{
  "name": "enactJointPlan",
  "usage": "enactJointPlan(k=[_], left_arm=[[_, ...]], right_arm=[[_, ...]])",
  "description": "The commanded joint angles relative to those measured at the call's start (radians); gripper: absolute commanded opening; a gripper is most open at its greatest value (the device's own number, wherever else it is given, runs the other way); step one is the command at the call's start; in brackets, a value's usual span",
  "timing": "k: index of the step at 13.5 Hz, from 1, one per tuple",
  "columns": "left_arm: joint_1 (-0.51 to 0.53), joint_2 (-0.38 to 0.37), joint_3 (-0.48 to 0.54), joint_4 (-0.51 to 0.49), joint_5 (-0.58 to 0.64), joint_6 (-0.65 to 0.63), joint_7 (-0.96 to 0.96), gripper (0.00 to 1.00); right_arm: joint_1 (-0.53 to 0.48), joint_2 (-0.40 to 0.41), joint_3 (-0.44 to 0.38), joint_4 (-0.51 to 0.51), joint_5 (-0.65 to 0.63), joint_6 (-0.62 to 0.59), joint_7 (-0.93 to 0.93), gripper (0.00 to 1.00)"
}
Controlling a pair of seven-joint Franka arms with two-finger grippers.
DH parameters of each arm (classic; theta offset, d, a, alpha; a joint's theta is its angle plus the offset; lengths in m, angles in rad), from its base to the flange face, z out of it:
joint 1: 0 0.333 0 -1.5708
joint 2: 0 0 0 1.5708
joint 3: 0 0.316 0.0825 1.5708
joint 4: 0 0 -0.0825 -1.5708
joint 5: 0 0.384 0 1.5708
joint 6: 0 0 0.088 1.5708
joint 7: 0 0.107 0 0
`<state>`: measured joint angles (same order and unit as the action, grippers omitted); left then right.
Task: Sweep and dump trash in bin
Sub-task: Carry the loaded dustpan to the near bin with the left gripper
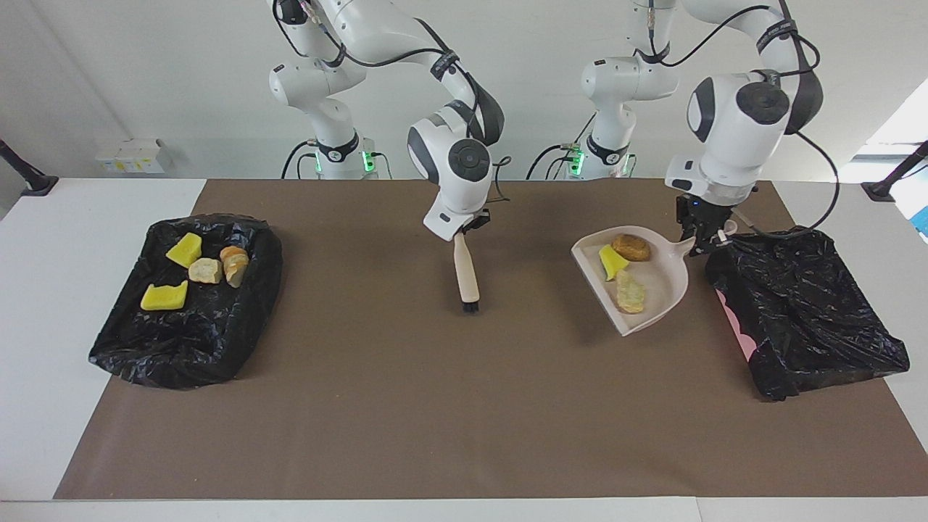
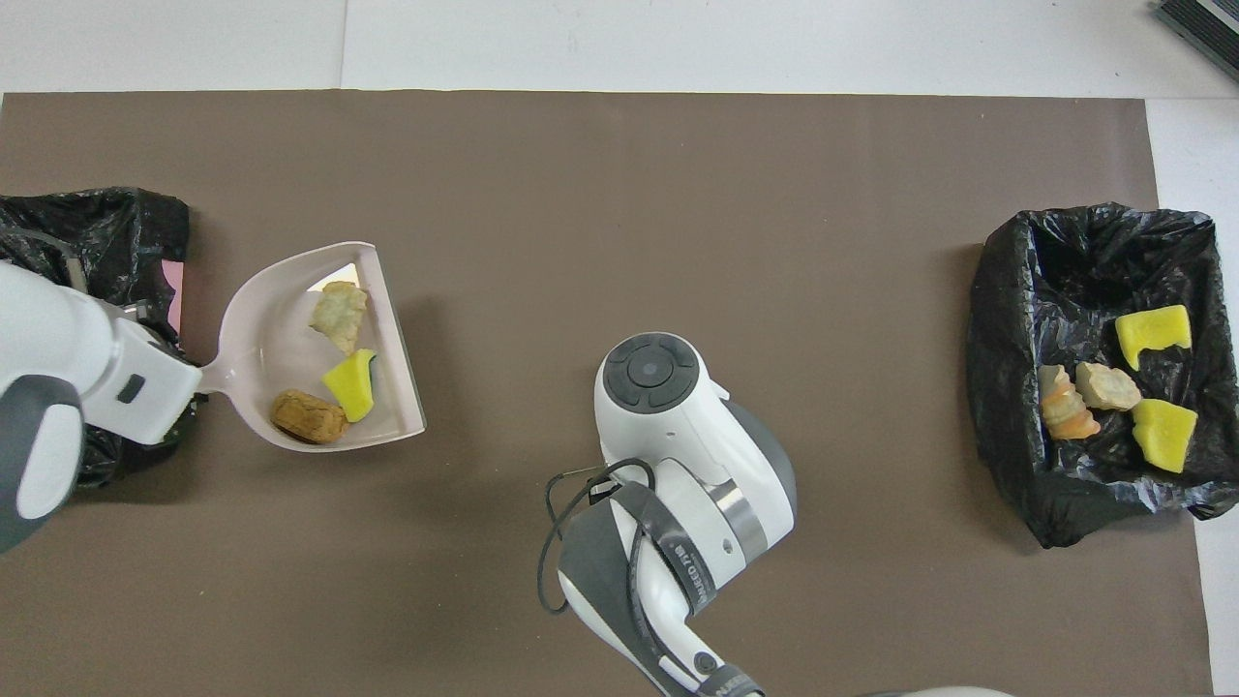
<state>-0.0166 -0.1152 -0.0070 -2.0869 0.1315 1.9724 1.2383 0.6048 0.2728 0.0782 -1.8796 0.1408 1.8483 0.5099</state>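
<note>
Dump step: my left gripper (image 1: 702, 243) is clamped on the dustpan (image 1: 656, 290) handle, three scraps (image 1: 629, 291) aboard; right gripper (image 1: 464, 233) grips the brush (image 1: 466, 275). Next: tip over the adjacent bin (image 1: 805, 312).

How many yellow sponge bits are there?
3. Two yellow sponge pieces lie in the black-lined bin at the right arm's end. One green-topped sponge sits in the dustpan. Others may be hidden.

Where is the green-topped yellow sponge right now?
The green-topped sponge lies in the dustpan, between a brown chunk and a pale lump, toward the left arm's end of the table, beside the empty black-lined bin.
</note>
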Motion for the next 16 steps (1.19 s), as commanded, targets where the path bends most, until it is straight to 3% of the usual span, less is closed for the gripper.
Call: enactJointPlan(k=[1, 4, 8, 12, 13, 14, 16], left_arm=[[0.001, -0.027, 0.132, 0.030, -0.018, -0.052, 0.085, 0.00], [0.001, -0.014, 0.287, 0.088, -0.018, -0.066, 0.114, 0.00], [0.006, 0.064, 0.436, 0.217, 0.002, -0.037, 0.337, 0.00], [0.020, 0.149, 0.458, 0.327, 0.222, 0.029, 0.374, 0.00], [0.017, 0.150, 0.458, 0.327, 0.259, 0.055, 0.372, 0.00], [0.007, 0.155, 0.458, 0.324, 0.295, 0.071, 0.365, 0.00], [0.000, 0.164, 0.443, 0.324, 0.422, 0.071, 0.357, 0.00]], right_arm=[[0.082, 0.008, 0.003, -0.001, 0.016, 0.044, 0.151, 0.00], [0.116, 0.014, 0.003, -0.004, 0.077, 0.084, 0.193, 0.00], [0.138, 0.009, 0.003, -0.032, 0.097, 0.106, 0.200, 0.00], [0.173, 0.013, 0.002, -0.079, 0.099, 0.170, 0.205, 0.01], [0.173, 0.013, 0.002, -0.078, 0.099, 0.169, 0.205, 0.60], [0.173, 0.013, 0.002, -0.072, 0.094, 0.164, 0.206, 1.00], [0.158, 0.000, -0.001, -0.049, 0.091, 0.122, 0.203, 1.00]])
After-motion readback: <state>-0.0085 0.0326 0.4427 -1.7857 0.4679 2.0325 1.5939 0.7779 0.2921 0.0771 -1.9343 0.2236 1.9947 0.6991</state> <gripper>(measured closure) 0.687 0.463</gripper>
